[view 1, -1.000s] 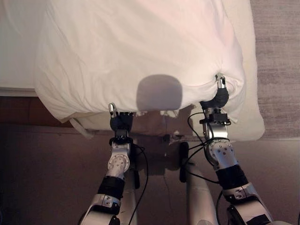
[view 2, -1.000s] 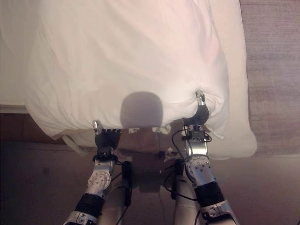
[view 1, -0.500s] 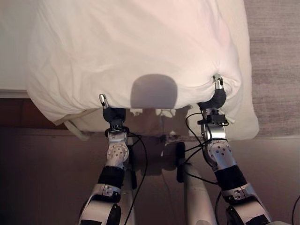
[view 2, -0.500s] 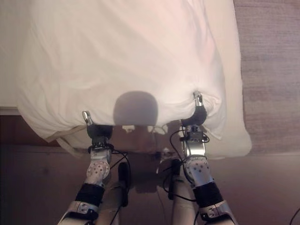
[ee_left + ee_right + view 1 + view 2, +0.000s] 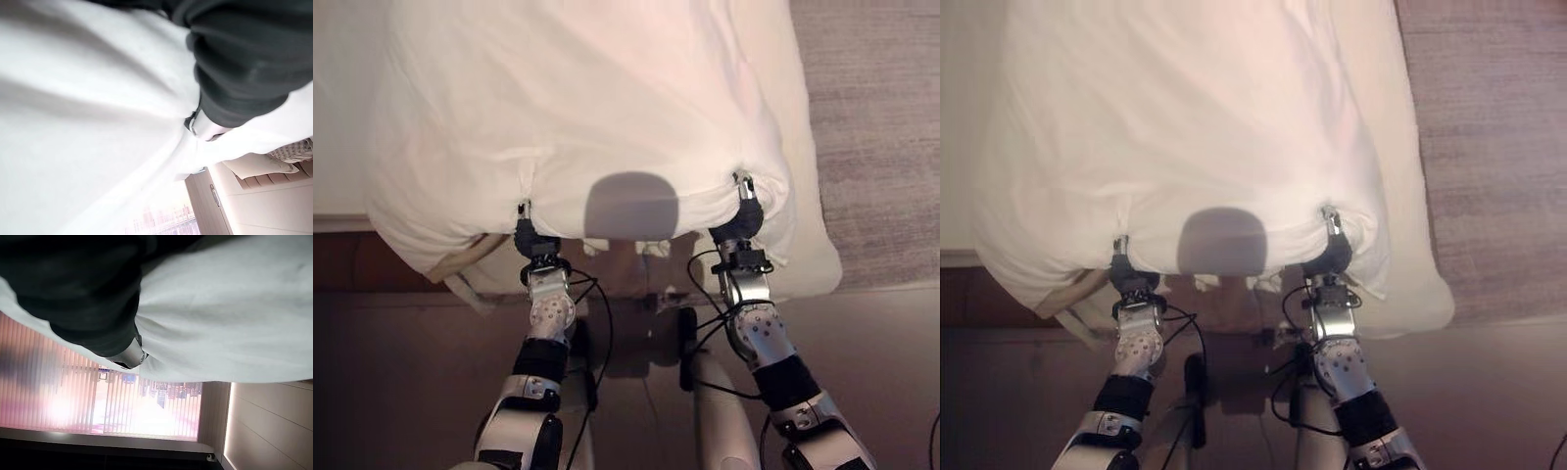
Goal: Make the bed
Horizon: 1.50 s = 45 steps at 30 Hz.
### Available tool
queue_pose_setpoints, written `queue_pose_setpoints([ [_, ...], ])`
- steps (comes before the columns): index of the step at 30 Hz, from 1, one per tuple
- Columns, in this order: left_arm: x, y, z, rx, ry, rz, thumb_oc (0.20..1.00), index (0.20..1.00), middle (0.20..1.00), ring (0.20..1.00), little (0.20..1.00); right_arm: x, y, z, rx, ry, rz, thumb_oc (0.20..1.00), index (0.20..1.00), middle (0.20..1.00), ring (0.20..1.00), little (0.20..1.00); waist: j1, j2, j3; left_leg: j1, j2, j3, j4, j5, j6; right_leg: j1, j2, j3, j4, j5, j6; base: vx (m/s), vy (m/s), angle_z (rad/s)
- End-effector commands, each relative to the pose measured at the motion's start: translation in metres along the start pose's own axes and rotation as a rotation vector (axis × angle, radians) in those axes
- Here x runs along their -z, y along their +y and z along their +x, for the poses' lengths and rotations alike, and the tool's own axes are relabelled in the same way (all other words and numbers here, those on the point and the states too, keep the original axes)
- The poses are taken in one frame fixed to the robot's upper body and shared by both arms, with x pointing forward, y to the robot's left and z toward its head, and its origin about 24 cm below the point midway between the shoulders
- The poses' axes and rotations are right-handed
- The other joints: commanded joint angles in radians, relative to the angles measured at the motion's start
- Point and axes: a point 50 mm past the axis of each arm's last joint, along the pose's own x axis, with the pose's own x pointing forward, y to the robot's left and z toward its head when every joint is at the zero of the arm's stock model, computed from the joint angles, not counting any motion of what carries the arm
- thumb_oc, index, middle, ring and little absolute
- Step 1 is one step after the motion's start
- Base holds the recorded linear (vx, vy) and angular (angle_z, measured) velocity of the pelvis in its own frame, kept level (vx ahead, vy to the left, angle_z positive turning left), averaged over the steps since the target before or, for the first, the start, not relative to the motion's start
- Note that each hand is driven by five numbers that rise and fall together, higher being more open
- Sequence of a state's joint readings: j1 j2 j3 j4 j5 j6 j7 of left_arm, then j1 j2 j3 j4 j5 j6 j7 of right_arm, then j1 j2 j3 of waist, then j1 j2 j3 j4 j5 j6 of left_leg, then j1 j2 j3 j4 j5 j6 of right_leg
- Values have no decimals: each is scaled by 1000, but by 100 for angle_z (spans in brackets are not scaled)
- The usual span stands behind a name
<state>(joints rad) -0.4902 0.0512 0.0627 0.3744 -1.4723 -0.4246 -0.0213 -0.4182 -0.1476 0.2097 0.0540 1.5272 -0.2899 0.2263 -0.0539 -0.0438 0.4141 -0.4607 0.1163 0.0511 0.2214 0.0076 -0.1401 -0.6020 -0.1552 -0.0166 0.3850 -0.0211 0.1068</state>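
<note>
Dark brown floor [image 5: 401,372] fills the lower part of the head views, and a grey woven carpet [image 5: 881,147] runs down the right edge. Between them lies the bed [image 5: 808,245], its pale mattress corner showing at right centre. Over it spreads a puffy white duvet [image 5: 587,108], soft and wrinkled, its near hem bunched and hanging off the bed's foot.

At lower left of centre, the left hand [image 5: 527,235] meets that hem, with the cloth gathered into a crease above it. At right of centre, the right hand [image 5: 744,211] sits in a similar pucker. Both hands' fingers are nearly closed, pinching the fabric, and I can see their tips. Wrist views give dark cover against white cloth, plus vertical window blinds [image 5: 98,401].
</note>
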Motion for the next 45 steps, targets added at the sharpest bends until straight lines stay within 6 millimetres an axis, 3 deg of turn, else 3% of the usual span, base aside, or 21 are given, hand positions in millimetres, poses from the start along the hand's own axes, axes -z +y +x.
queue_pose_setpoints([
  [1, -37, 5, -2, 42, -120, 104, 200, 200, 200, 200, 200, -53, 2, -17, -28, -192, -154, 200, 200, 200, 200, 200, -5, 43, -119, 23, -12, -51, -122, 116, 26, 62, 104, -54, -46, -58, -29, 32, -255, -4],
  [5, -64, 22, -15, -96, -259, 129, 200, 200, 200, 200, 200, -68, -18, -32, 101, -258, -177, 200, 200, 200, 200, 200, 40, -2, -108, 61, -13, -188, -113, 120, 11, 116, 99, -53, -63, -70, -38, 23, -90, 11],
  [8, -91, 27, -23, -183, -398, 160, 200, 200, 200, 200, 200, -85, -34, -48, 225, -302, -228, 200, 200, 200, 200, 200, 36, -7, -114, 99, 115, -160, -195, 189, 0, 110, 75, -45, -17, -93, -26, 30, 177, 18],
  [9, -103, 24, -24, -205, -454, 194, 200, 200, 200, 200, 200, -94, -39, -54, 283, -332, -260, 200, 200, 200, 200, 200, 49, -2, -119, 120, 141, -196, -258, 220, -10, 98, 62, -28, -1, -90, -9, 31, 282, 43],
  [12, -107, 22, -25, -214, -482, 178, 200, 200, 200, 200, 200, -98, -41, -55, 312, -348, -277, 200, 200, 200, 200, 200, 55, 3, -121, 129, 134, -228, -271, 219, -9, 96, 57, -16, -3, -82, 3, -7, 314, 16],
  [15, -113, 8, -20, -168, -516, 162, 200, 200, 200, 200, 200, -111, -43, -60, 385, -464, -275, 200, 200, 200, 200, 200, 46, -2, -107, 90, 57, -154, -124, 76, 17, 115, -43, -1, -85, 13, 63, -79, 543, -3],
  [16, -111, 6, -18, -154, -501, 172, 200, 200, 200, 200, 200, -118, -44, -65, 408, -518, -281, 200, 200, 200, 200, 200, 43, -10, -100, 33, -4, -127, -13, 12, 32, 165, -108, -1, -185, 90, 88, -9, 631, 10],
  [17, -111, 4, -18, -134, -486, 181, 200, 200, 200, 200, 200, -118, -44, -65, 426, -513, -294, 200, 200, 200, 200, 200, 43, -10, -98, 25, -52, -135, 36, -47, 54, 177, -145, 18, -219, 149, 96, -11, 739, 18],
  [19, -110, 2, -20, -119, -475, 200, 200, 200, 200, 200, 200, -118, -47, -63, 453, -512, -306, 200, 200, 200, 200, 200, 47, 0, -94, -4, -110, -111, 107, -99, 95, 187, -220, 34, -309, 289, 95, 12, 750, 17],
  [20, -108, 3, -22, -121, -460, 210, 200, 200, 200, 200, 200, -116, -49, -63, 464, -508, -319, 200, 200, 200, 200, 200, 43, 7, -98, -14, -133, -106, 122, -108, 113, 189, -230, 54, -349, 303, 82, 28, 707, -3],
  [22, -103, 4, -24, -106, -426, 242, 200, 200, 200, 200, 200, -113, -55, -67, 507, -474, -346, 200, 200, 200, 200, 200, 41, 17, -98, -4, -158, -94, 123, -122, 144, 203, -156, 73, -297, 202, 52, -15, 569, -33],
  [24, -97, 4, -26, -106, -402, 239, 200, 200, 200, 200, 200, -106, -62, -70, 547, -448, -355, 200, 200, 200, 200, 200, 36, 22, -92, 17, -179, -77, 71, -95, 154, 168, -61, 35, -245, 121, 33, -77, 386, -36],
  [26, -91, 2, -28, -101, -384, 236, 200, 200, 200, 200, 200, -100, -68, -74, 572, -426, -355, 200, 200, 200, 200, 200, 33, 17, -86, 41, -199, -60, 20, -69, 155, 143, 40, -24, -197, 65, 12, -68, 252, -28],
  [28, -85, 4, -30, -114, -353, 245, 200, 200, 200, 200, 200, -96, -73, -81, 600, -421, -347, 200, 200, 200, 200, 200, 22, 12, -83, 78, -221, -57, -36, -49, 157, 128, 141, -7, -131, 26, -3, -23, 152, -20],
  [30, -78, 9, -32, -145, -325, 255, 200, 200, 200, 200, 200, -92, -76, -87, 625, -413, -343, 200, 200, 200, 200, 200, 20, 10, -88, 89, -236, -47, -64, -34, 161, 133, 186, -14, -119, 11, -18, -15, 93, 3],
  [33, -72, 16, -36, -169, -286, 262, 200, 200, 200, 200, 200, -96, -84, -99, 673, -405, -354, 200, 200, 200, 200, 200, 14, 26, -103, 100, -253, -50, -105, -3, 157, 160, 224, 12, -118, -12, -40, -14, 19, -6],
  [37, -67, 27, -46, -207, -260, 238, 200, 200, 200, 200, 200, -100, -88, -104, 710, -374, -397, 200, 200, 200, 200, 200, 16, 75, -129, 95, -253, -34, -98, 1, 148, 190, 195, 30, -184, 0, -38, -31, -10, -1],
  [39, -60, 28, -47, -215, -241, 216, 200, 200, 200, 200, 200, -110, -83, -100, 697, -377, -476, 200, 200, 200, 200, 200, 15, 85, -110, 44, -242, 3, 36, 2, 102, 226, 175, 24, -208, -1, -50, -98, -133, -1],
  [41, -51, 30, -48, -216, -219, 197, 200, 200, 200, 200, 200, -118, -83, -98, 706, -386, -521, 200, 200, 200, 200, 200, 29, 92, -92, 10, -244, -25, 110, 23, 58, 239, 173, 12, -204, -1, -63, -81, -110, 25],
  [43, -50, 34, -52, -240, -216, 198, 200, 200, 200, 200, 200, -119, -87, -98, 730, -373, -546, 200, 200, 200, 200, 200, 30, 91, -106, 25, -244, -53, 85, -11, 84, 240, 167, 14, -205, -3, -57, -19, -43, 21],
  [45, -51, 36, -53, -239, -214, 210, 200, 200, 200, 200, 200, -118, -88, -97, 728, -364, -553, 200, 200, 200, 200, 200, 26, 82, -119, 41, -177, -52, 48, -12, 100, 234, 152, 23, -205, -3, -50, -14, 11, 5],
])
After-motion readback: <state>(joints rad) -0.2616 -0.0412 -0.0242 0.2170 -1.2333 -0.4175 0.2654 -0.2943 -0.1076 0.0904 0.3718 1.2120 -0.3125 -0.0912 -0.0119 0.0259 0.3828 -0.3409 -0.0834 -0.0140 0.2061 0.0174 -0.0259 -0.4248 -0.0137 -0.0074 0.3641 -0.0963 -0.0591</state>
